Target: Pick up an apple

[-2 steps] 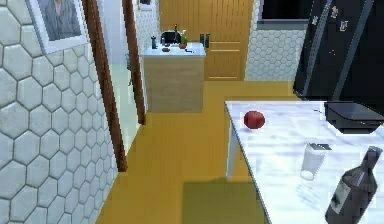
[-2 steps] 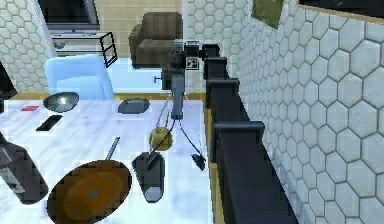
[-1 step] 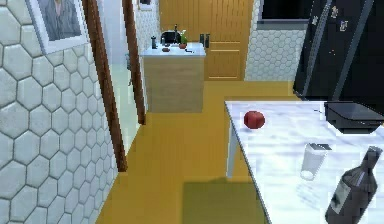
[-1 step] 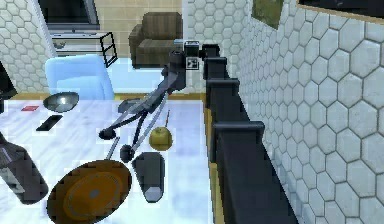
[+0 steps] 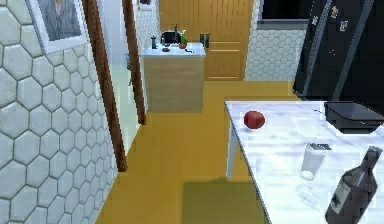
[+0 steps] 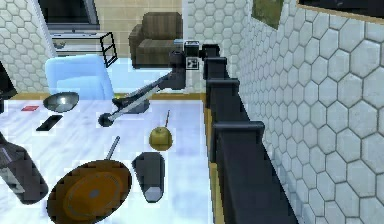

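Where the forward view looks along a yellow floor, a white marble table [image 5: 285,150] takes up the lower right. The red apple [image 5: 254,119] rests on the tabletop near the far left corner, apart from everything else. A black box-shaped appliance [image 5: 354,116] sits at the table's right edge, well to the right of the apple. A clear glass [image 5: 315,160] stands upright nearer the camera, with a dark bottle [image 5: 355,190] at the bottom right corner. Beyond the table is a wooden counter [image 5: 173,82] with small items on top. A wooden door [image 5: 212,35] is behind the counter and a black fridge [image 5: 338,45] stands at upper right. A hexagon-tiled wall [image 5: 35,120] runs along the left, with a framed picture [image 5: 55,18] on it.

Arm side view: the arm [image 6: 240,150] rises from the bottom edge beside a tiled wall. The gripper [image 6: 108,119] reaches left over a white tabletop [image 6: 75,145]. Only bare tabletop lies behind its far end, so it holds nothing. A round yellow-brown fruit [image 6: 160,135] with a stalk sits on the table near the fingers, to their right and apart from them. Toward the bottom edge lies a dark grey tapered thing [image 6: 150,176] whose kind cannot be told, and a brown pan [image 6: 90,190] is beside it. A metal bowl [image 6: 62,100] and a flat dark slab [image 6: 47,123] sit toward the left. A blue chair [image 6: 80,75] stands behind the table, and farther off is a brown armchair [image 6: 158,38].
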